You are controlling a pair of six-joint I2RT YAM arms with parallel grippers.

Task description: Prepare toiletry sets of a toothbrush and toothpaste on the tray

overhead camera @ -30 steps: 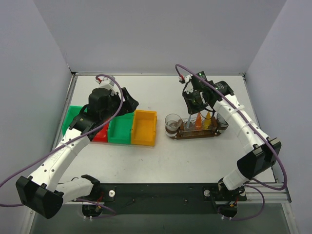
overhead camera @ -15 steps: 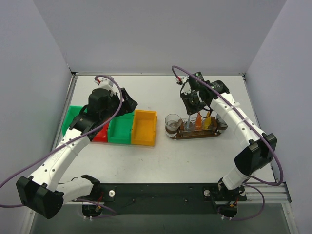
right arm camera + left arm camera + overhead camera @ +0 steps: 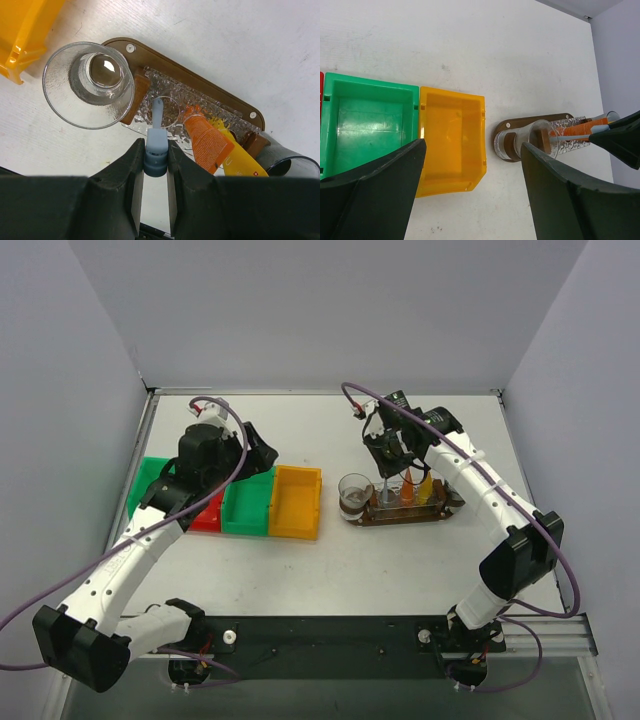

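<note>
In the right wrist view my right gripper (image 3: 156, 159) is shut on the pale blue head of a toothbrush (image 3: 158, 111), whose stem reaches down into a clear cup on the dark-brown tray (image 3: 142, 54). An orange toothpaste tube (image 3: 207, 142) and a yellow one (image 3: 240, 160) stand tilted just right of it. From above, the right gripper (image 3: 385, 455) hangs over the tray (image 3: 405, 517). My left gripper (image 3: 262, 452) is open and holds nothing, above the bins; its wrist view shows the jaws wide apart (image 3: 472, 195).
A clear glass (image 3: 87, 85) stands on the tray's left end, and a darker cup (image 3: 290, 165) at its right end. A yellow bin (image 3: 296, 502), green bins (image 3: 247, 505) and a red bin (image 3: 208, 515) sit in a row left of the tray.
The right arm has shifted a little to the left over the tray, still gripping the toothbrush. The left arm has barely moved.
</note>
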